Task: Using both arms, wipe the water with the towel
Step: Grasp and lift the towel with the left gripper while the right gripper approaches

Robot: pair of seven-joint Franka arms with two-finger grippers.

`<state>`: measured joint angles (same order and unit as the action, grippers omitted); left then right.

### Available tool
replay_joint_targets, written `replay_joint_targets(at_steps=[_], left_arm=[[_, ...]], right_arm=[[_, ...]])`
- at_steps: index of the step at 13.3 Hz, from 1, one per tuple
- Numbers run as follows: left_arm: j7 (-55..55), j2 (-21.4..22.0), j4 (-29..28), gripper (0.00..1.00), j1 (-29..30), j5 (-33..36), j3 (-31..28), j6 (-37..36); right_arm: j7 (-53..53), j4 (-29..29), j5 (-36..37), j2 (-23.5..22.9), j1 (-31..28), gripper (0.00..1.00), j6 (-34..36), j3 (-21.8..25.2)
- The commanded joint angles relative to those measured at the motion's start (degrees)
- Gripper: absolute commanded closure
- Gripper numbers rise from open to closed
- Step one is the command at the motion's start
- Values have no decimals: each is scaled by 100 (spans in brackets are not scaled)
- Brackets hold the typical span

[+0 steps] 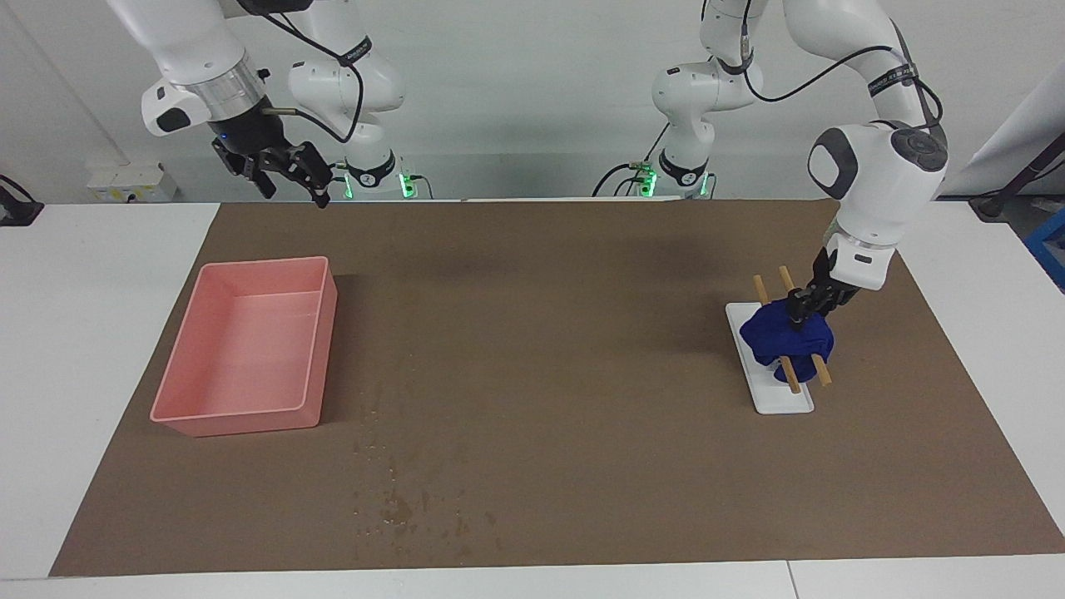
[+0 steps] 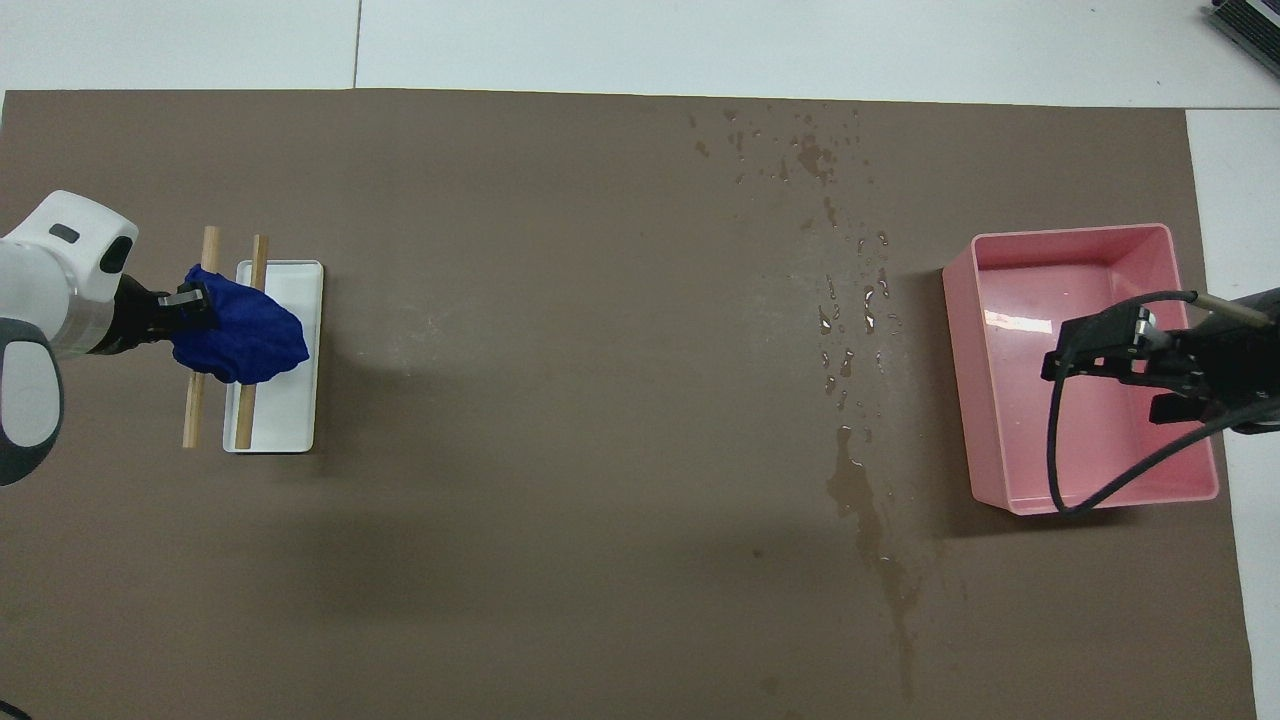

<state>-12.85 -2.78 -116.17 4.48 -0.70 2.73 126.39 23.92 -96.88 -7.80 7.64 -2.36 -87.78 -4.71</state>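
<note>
Open brown mat (image 1: 566, 333) between the two ends

Only the pink rectangular plastic bin (image 1: 250, 349) and the white tray (image 1: 778, 399) with two wooden rods (image 1: 792, 384) stand in the way.

No legible text anywhere in either view. Black bands with white lettering wrap the left arm (image 1: 884, 175) in the upper right of the facing view and the right arm (image 1: 349, 50) in the upper left; the characters are too small to make out. No labels, brands, numbers or signs readable on the towel (image 1: 786, 334), tray (image 1: 782, 401), bin (image 1: 250, 349) or mat (image 1: 541, 349).
</note>
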Motion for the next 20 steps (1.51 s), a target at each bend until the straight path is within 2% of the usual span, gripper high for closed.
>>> replay_joint_targets(at_steps=[1,3,5,7,10,12,14,16,20], left_arm=[[-51,94,-39,100,36,131,78,45],[-59,24,347,100,36,140,78,-367],[-173,-134,1127,100,36,1,105,-1296],[-846,-144,1683,100,27,-813,96,-1871],[-2926,128,1781,100,-87,-1685,192,-1916],[-4342,295,1791,100,-105,-2239,569,-1960],[-5451,375,1791,100,-122,-2636,999,-1960],[-6269,410,1782,100,-122,-2830,1491,-1934],[-7475,401,1756,100,-122,-2910,2440,-1365]], right_arm=[[236,-287,-125,212,-37,0,-134,-12],[393,-358,-439,221,-124,0,-273,-4],[675,-393,-634,212,-195,0,-450,-3],[728,-402,-679,221,-160,0,-442,-3],[921,-410,-679,221,-72,0,-468,-3],[1219,-454,-696,230,-45,0,-529,-12],[1447,-507,-1028,212,-54,0,-634,-4],[2323,-656,-1547,221,-28,0,-1169,-12],[4293,-849,-2206,186,630,0,-2127,-21]])
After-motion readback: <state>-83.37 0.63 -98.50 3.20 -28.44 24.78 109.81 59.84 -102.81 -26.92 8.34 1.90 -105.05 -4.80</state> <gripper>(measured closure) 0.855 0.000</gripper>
